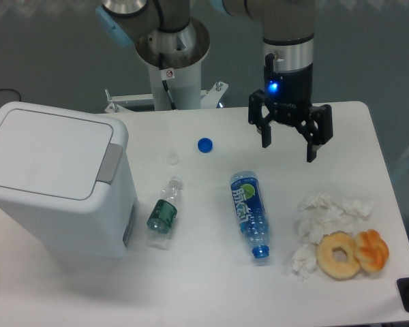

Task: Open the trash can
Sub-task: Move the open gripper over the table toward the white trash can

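The trash can [54,180] is a large white boxy bin at the left of the table. Its flat lid [48,151] is down and its grey push tab [110,163] sits on the right edge of the lid. My gripper [290,151] hangs over the back right of the table, far to the right of the bin. Its two black fingers are spread apart and hold nothing.
A blue cap [204,144] and a clear cap [172,159] lie mid-table. A small green-label bottle [163,212] lies beside the bin. A blue bottle [249,212] lies in the middle. Crumpled tissues [324,216], a doughnut [339,255] and a pastry [372,250] are front right.
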You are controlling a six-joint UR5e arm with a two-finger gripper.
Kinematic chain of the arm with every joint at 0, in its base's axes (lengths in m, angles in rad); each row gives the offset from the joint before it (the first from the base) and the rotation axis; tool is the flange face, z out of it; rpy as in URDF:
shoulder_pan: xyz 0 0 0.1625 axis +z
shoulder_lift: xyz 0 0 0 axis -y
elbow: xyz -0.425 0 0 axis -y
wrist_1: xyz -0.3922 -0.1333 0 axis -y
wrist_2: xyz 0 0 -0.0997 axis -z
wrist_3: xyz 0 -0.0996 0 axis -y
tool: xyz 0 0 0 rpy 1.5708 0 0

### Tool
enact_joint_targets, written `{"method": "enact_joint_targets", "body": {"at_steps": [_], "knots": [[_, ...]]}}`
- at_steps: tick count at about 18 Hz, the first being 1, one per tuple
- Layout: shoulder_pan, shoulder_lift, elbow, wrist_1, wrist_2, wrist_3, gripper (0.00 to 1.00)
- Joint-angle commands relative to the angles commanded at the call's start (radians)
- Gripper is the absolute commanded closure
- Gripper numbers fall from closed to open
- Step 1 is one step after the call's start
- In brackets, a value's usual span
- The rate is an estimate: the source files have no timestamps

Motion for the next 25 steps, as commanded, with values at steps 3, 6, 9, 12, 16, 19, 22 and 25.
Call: {"method": "enact_joint_targets", "body": {"at_steps": [3,6,9,12,16,19,22,25], "knots": [[-0.006,0.002,0.015,-0.002,-0.006,-0.002,0.0],[-0.014,0.003,0.029,-0.002,-0.02,-0.003,0.0],[-0.015,0.005,0.026,-0.003,-0.02,-0.003,0.0],[-0.015,0.008,0.028,-0.003,-0.02,-0.008,0.0],[-0.017,0.017,0.029,-0.003,-0.02,-0.029,0.0],[-0.021,0.012,0.037,-0.003,-0.018,-0.096,0.0],[-0.023,0.003,0.067,0.002,-0.049,-0.24,0.0],[-0.023,0.003,0.078,0.002,-0.095,-0.285,0.0]]}}
